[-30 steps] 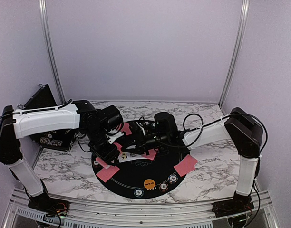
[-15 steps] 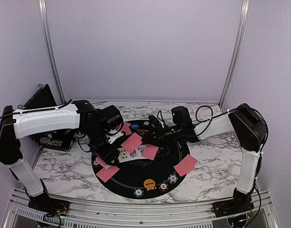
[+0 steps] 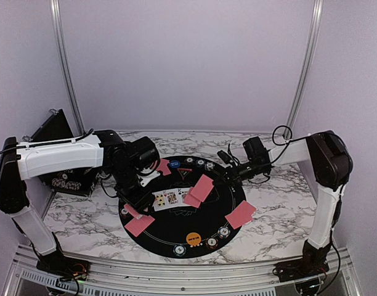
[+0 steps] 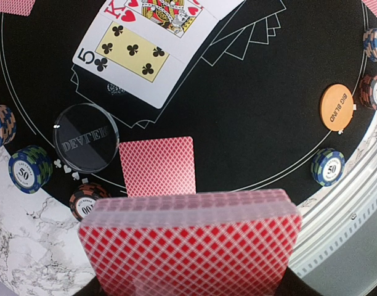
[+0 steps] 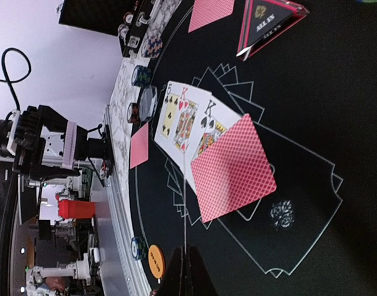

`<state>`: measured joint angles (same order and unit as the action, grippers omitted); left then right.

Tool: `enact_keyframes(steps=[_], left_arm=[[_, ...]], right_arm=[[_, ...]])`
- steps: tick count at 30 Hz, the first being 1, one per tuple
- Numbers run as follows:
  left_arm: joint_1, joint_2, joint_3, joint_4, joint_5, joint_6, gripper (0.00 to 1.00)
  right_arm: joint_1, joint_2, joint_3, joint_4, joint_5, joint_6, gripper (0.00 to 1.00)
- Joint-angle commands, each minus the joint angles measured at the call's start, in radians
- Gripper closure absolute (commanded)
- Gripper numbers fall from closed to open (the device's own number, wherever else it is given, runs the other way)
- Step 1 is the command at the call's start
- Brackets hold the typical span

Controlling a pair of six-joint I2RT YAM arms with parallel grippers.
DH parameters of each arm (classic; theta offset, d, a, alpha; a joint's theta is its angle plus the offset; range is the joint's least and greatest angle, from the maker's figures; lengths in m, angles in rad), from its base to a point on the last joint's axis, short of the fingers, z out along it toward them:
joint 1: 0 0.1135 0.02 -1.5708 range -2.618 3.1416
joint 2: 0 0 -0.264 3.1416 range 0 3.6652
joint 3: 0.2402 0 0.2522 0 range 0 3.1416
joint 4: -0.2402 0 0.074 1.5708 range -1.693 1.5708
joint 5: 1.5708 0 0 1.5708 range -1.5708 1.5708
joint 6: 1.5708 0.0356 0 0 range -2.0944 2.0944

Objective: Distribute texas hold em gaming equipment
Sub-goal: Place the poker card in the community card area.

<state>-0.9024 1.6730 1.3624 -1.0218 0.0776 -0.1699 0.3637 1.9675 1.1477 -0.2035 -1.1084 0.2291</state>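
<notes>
Left fingers (image 3: 137, 196) are clamped on the red-backed deck (image 4: 191, 246), low over the near left of the black mat (image 3: 176, 225). Right fingers (image 5: 187, 274) are pressed together on a red-backed card, at the mat's far right edge. Mid-mat, one red-backed card (image 3: 202, 187) overlaps the face-up cards (image 3: 166, 198), and chips (image 3: 223, 232) and the orange button (image 3: 193, 238) line the near rim.

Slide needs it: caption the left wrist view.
Red-backed deck held above black mat with five of clubs, dealer button, chips.

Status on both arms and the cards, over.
Left gripper: fingers shut on deck. Right gripper: fingers shut on a red-backed card, at far-right rim of mat. Face-down card at mat centre, overlapping king of spades.
</notes>
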Motion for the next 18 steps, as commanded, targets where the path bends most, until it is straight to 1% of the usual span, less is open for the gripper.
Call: enact_keyframes(steps=[1, 7, 8, 11, 18], left_arm=[[-0.005, -0.012, 0.016, -0.001, -0.008, 0.012, 0.42], [-0.005, -0.012, 0.014, -0.001, -0.007, 0.009, 0.41], [-0.004, -0.012, 0.015, -0.001, -0.005, 0.008, 0.42], [-0.005, -0.004, 0.020, -0.001, -0.003, 0.006, 0.42], [-0.006, 0.003, 0.029, 0.000, -0.004, -0.005, 0.41]], right_arm=[[0.005, 0.042, 0.073, -0.177, 0.043, -0.173, 1.00], [0.005, 0.084, 0.117, -0.250, 0.126, -0.214, 1.00], [0.005, 0.087, 0.123, -0.250, 0.139, -0.210, 0.98], [0.006, 0.089, 0.137, -0.246, 0.171, -0.191, 0.89], [0.010, 0.061, 0.165, -0.268, 0.312, -0.164, 0.63]])
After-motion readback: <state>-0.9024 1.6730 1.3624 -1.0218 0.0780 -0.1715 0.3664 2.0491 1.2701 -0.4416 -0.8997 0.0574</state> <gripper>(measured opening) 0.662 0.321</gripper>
